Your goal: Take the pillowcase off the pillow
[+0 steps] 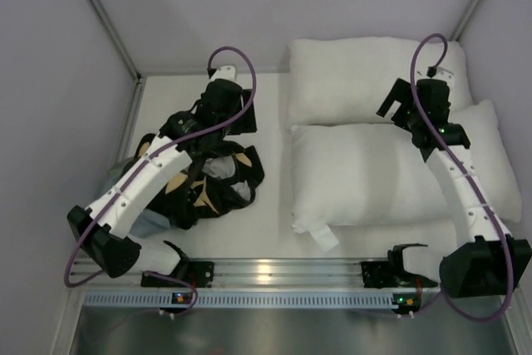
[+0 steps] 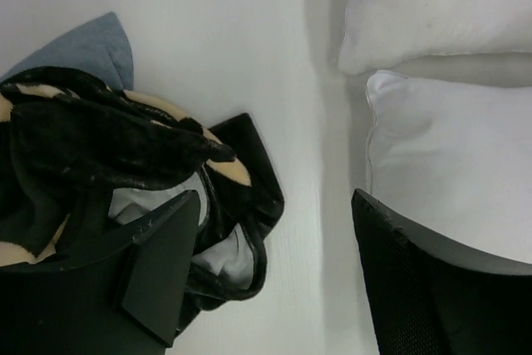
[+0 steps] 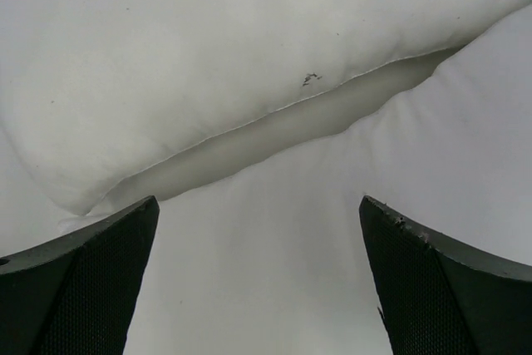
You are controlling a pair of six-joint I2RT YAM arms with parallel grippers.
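Note:
The black pillowcase (image 1: 212, 179) with tan flowers lies crumpled in a heap on the left of the table, apart from the pillow; it also shows in the left wrist view (image 2: 91, 139). The white pillow (image 1: 374, 174) lies bare at the right, its small tag (image 1: 322, 236) at the near-left corner. My left gripper (image 1: 229, 122) is open and empty above the heap's far edge, and the left wrist view (image 2: 276, 205) shows bare table between its fingers. My right gripper (image 1: 409, 110) is open and empty above the pillow's far edge (image 3: 258, 205).
A second plain white pillow (image 1: 370, 76) with a dark speck (image 3: 309, 79) lies behind the first, a narrow gap between them. A blue-grey cloth (image 1: 154, 224) lies under the heap (image 2: 83, 47). Walls close the left, back and right. A metal rail (image 1: 266, 272) runs along the near edge.

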